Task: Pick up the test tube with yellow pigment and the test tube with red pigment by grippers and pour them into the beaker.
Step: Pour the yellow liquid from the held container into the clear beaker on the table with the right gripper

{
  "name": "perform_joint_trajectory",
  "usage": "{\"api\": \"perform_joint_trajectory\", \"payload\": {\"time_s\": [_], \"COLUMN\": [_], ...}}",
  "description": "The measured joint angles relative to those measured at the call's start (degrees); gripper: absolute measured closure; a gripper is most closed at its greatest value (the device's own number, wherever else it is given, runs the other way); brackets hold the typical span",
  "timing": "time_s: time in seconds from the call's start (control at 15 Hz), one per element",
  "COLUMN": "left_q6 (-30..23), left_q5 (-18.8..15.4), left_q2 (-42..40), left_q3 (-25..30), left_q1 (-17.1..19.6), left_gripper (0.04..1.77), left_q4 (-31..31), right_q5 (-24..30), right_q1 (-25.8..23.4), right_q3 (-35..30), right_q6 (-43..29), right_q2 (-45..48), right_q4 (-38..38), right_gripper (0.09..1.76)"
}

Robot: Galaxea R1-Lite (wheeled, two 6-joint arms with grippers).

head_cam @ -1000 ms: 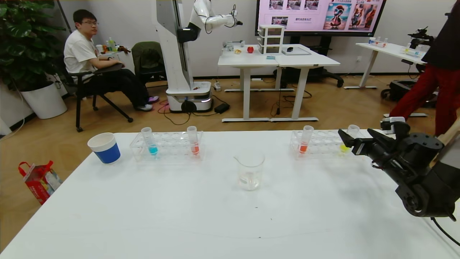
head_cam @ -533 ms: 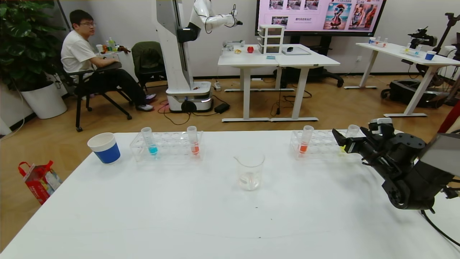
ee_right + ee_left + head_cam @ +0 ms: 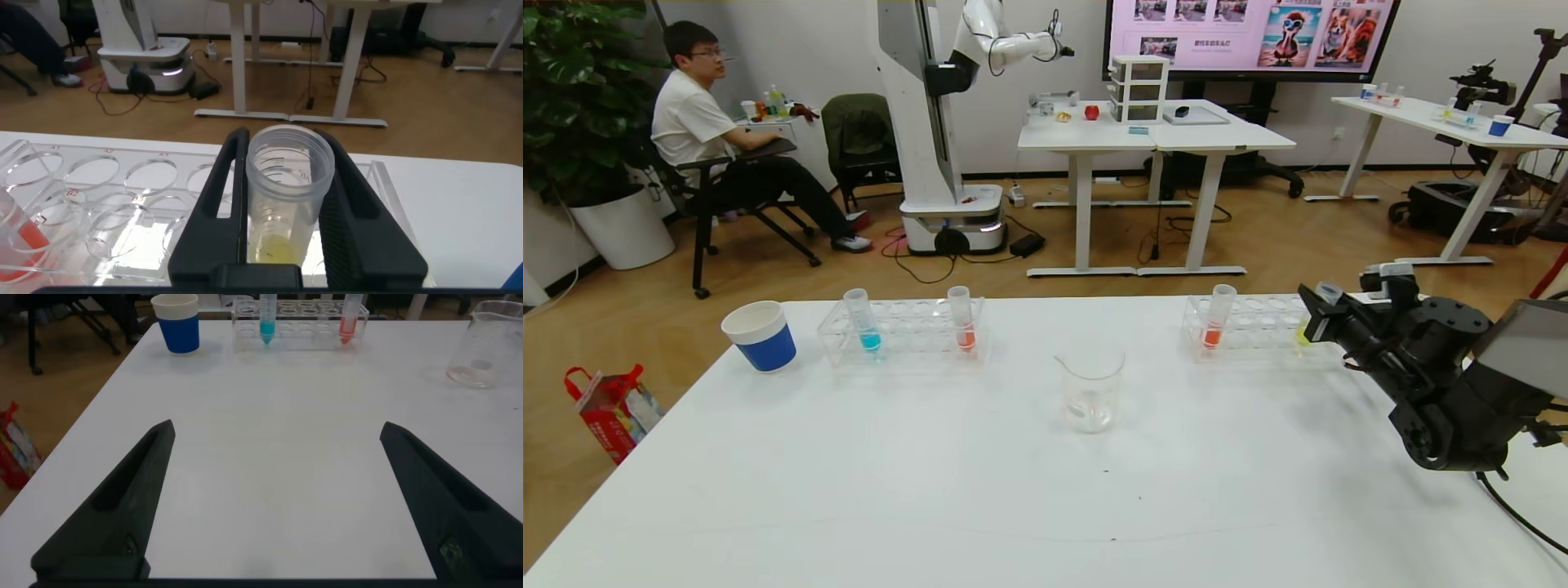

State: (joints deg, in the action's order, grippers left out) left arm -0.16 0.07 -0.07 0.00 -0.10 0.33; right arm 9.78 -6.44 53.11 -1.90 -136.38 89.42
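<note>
- Nearest to you, the left gripper (image 3: pixel 274 498) hung low over the bare front part of the white table (image 3: pixel 931 490); its two black fingers were spread wide with nothing between them. It showed only in its own wrist view.
- Further in, near the middle of the table, the beaker (image 3: pixel 1090 388) stood upright and alone, well apart from both racks.
- On your right side, the right gripper (image 3: pixel 1316 314) reached to the far right end of the right-hand rack (image 3: pixel 1258 327). Its fingers were closed on the test tube with yellow pigment (image 3: pixel 282 204), one finger against each side of the tube just under the open rim.
- That tube stood upright with its base down in the rack, and a little yellow liquid sat at its bottom.
- At the left end of the same rack, the test tube with red pigment (image 3: pixel 1217 320) stood upright in its slot, well apart from the gripper.
- On your left side, at the far edge of the table, a second rack (image 3: pixel 903 331) held a blue-liquid tube (image 3: pixel 862 322) and another orange-red tube (image 3: pixel 962 320).
- Just left of that rack stood a blue paper cup (image 3: pixel 760 335).
</note>
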Motion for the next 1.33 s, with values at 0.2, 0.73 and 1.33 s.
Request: {"api": "perform_joint_trajectory", "payload": {"time_s": [0.2, 0.73, 1.33], "left_q6": [-0.02, 0.0, 0.0], "left_q5": [0.0, 0.0, 0.0], "left_q2": [0.0, 0.0, 0.0], "left_q3": [0.0, 0.0, 0.0], "left_q1": [0.0, 0.0, 0.0], "left_gripper": [0.06, 0.06, 0.06], "left_q4": [0.02, 0.02, 0.0], "right_q5": [-0.05, 0.8, 3.01], "right_q1": [0.07, 0.79, 9.57], "right_q3": [-0.37, 2.47, 14.75], "right_q6": [0.01, 1.88, 7.22], "right_q2": [1.62, 12.25, 13.39], "right_q4": [0.0, -10.47, -17.02], "right_gripper": [1.34, 1.34, 1.34]}}
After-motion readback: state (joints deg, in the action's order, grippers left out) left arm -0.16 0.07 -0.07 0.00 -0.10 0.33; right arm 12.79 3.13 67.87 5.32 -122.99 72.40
